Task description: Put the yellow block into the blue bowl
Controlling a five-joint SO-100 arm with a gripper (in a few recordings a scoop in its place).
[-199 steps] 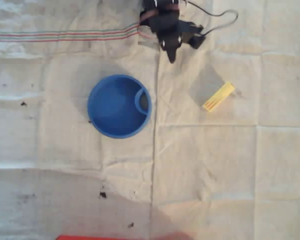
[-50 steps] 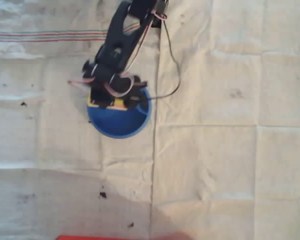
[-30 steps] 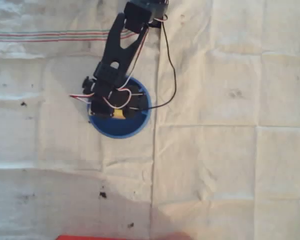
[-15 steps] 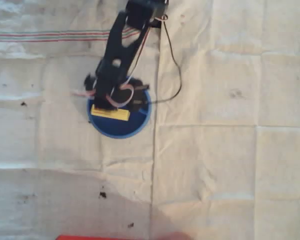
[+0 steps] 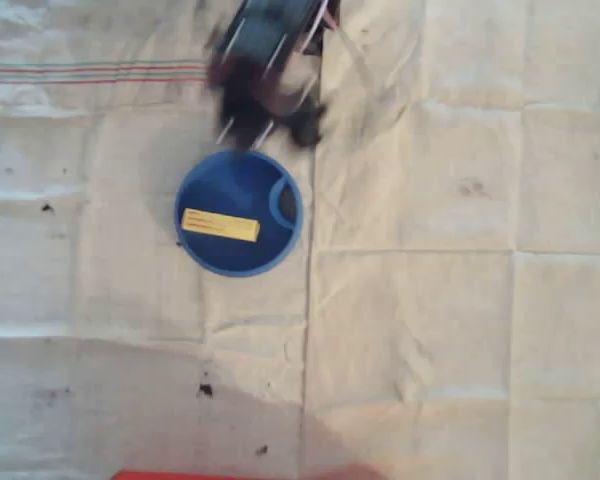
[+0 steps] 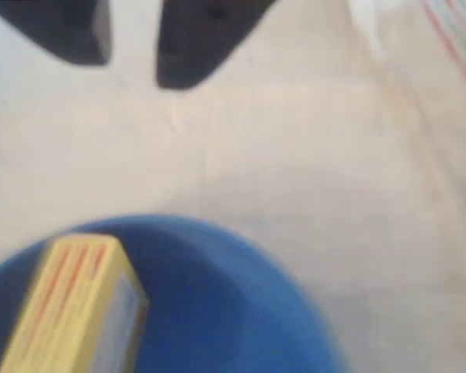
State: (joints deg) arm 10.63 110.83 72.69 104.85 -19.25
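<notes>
Only blurred gripper (image 6: 132,54) above bowl (image 5: 215,180)

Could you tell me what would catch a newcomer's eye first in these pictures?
First the blue bowl, left of centre on the pale cloth in the overhead view, with the yellow block lying flat inside it. Next, the dark blurred arm above the bowl; in the wrist view its gripper holds nothing.

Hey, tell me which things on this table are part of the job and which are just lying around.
Part of the job:
- yellow block, lying inside the bowl
- blue bowl
- gripper, empty, jaws apart

Just lying about:
- white cloth with a striped band
- red object at the bottom edge of the overhead view
</notes>
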